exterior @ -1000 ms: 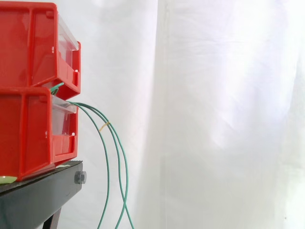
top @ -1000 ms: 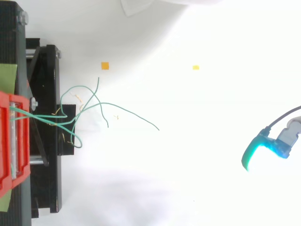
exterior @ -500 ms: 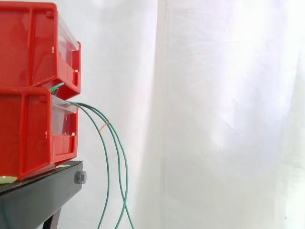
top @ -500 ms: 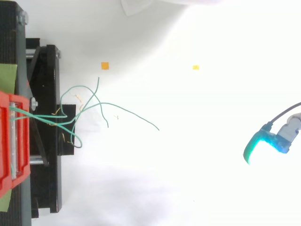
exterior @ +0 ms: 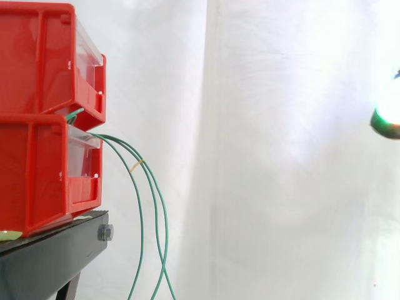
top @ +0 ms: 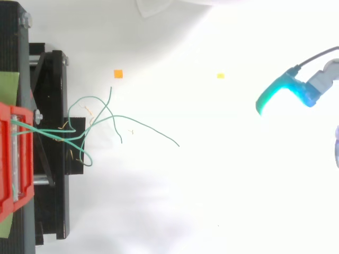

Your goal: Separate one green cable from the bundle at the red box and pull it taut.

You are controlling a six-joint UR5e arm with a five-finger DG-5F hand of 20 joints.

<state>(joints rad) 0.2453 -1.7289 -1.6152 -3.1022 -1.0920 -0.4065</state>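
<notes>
Green cables [exterior: 142, 187] come out between the two stacked red bins [exterior: 44, 169] and hang down in front of the black stand [exterior: 56, 256]. From above, the cables [top: 106, 119] leave the red bin [top: 10, 159] as a bundle and fan out into several loose ends over the white floor; the longest end [top: 172, 140] reaches furthest right. My hand [top: 280, 91] glows cyan at the upper right, far from the cables and touching nothing. In the side view the hand [exterior: 387, 119] is at the right edge, about level with the bins' gap.
A small yellow band [exterior: 137, 165] marks one cable. Two small orange and yellow tape squares [top: 118, 74] [top: 220, 75] lie on the white floor. A white curtain [exterior: 269, 150] hangs behind everything.
My hand has moved up the top view and slightly leftward, toward the bins, and has entered the side view at its right edge. The cables have not moved.
</notes>
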